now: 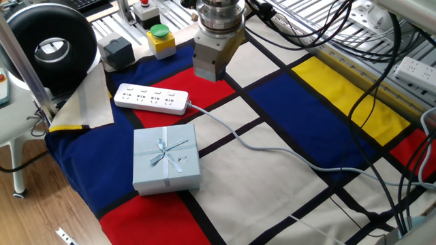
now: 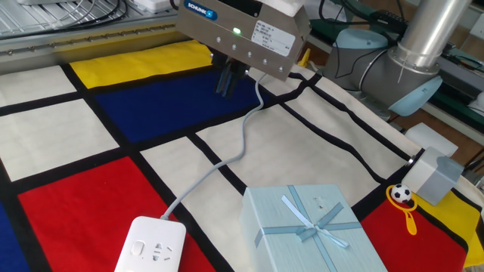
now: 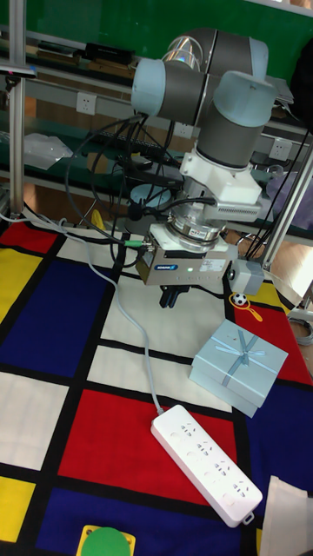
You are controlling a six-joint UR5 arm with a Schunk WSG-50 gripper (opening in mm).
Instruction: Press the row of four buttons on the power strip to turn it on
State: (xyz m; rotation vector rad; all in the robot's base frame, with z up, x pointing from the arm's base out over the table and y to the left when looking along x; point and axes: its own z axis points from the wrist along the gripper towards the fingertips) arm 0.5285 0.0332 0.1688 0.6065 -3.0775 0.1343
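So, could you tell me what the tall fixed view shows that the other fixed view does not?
Only the tall view shows so much of the robot's arm. Only the other fixed view shows the fingers close up, over the blue square. Both share the gift box, grey cable and gripper.

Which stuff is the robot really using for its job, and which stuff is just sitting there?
For the job:
- power strip with its four buttons
- gripper, up above the cloth

Just lying about:
- gift box
- green button
- red button
- little football toy
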